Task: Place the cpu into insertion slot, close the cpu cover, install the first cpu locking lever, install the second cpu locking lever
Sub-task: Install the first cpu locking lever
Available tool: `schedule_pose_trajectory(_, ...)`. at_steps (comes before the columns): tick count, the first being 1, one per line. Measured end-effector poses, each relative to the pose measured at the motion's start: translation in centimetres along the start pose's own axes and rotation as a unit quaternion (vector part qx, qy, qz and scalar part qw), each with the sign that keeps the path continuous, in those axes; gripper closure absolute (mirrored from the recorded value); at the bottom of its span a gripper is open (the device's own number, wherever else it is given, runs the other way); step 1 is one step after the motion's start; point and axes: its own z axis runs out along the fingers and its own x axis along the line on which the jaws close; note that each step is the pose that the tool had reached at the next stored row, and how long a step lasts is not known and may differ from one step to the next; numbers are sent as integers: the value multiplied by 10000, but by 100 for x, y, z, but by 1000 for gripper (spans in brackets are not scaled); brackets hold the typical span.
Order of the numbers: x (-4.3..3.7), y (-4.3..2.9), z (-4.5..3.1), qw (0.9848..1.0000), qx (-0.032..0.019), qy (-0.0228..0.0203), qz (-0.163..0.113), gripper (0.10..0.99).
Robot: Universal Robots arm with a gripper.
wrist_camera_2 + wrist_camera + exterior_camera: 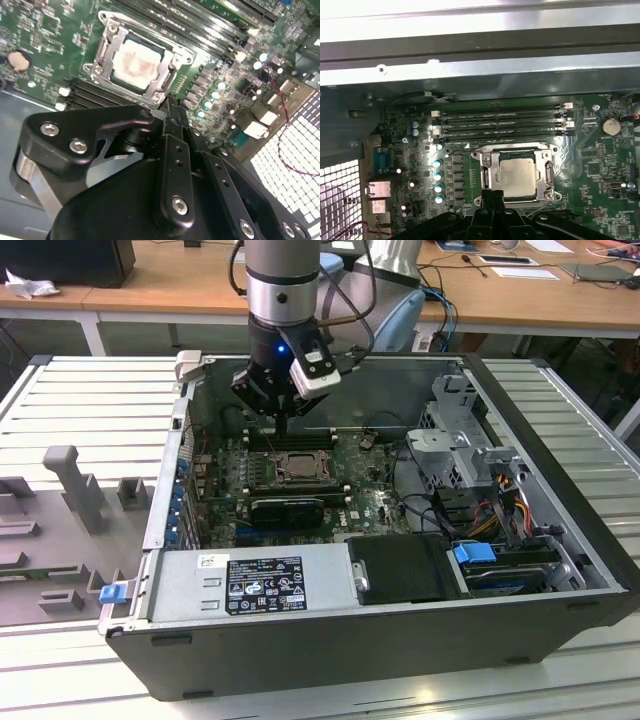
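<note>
The cpu [516,174] lies flat in the insertion slot [300,466] on the green board, its silvery top [136,62] facing up. The cpu cover [490,172] lies down around it as a metal frame [106,47], and the chip shows through its cut-out. My gripper [283,425] hangs just above the board at the edge of the socket. In both wrist views its black fingertips [172,105] are pressed together beside a corner of the frame, with nothing between them [492,194].
Long black memory slots [500,122] run right beside the socket. The case wall [480,55] rises behind them. A power supply [250,580], a drive cage [460,440] and loose cables [500,500] crowd the case. Grey fixtures [75,480] stand at the exterior view's left.
</note>
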Motion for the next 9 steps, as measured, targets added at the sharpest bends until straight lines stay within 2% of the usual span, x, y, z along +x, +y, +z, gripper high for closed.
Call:
schedule_pose_trajectory(1, 11, 0, 9, 10000, -4, 4, -96, 980)
schedule_pose_trajectory(3, 133, -3, 33, 9999, -18, 0, -106, 980)
schedule_pose_trajectory(9, 331, -1, 63, 9999, -33, -4, -116, 980)
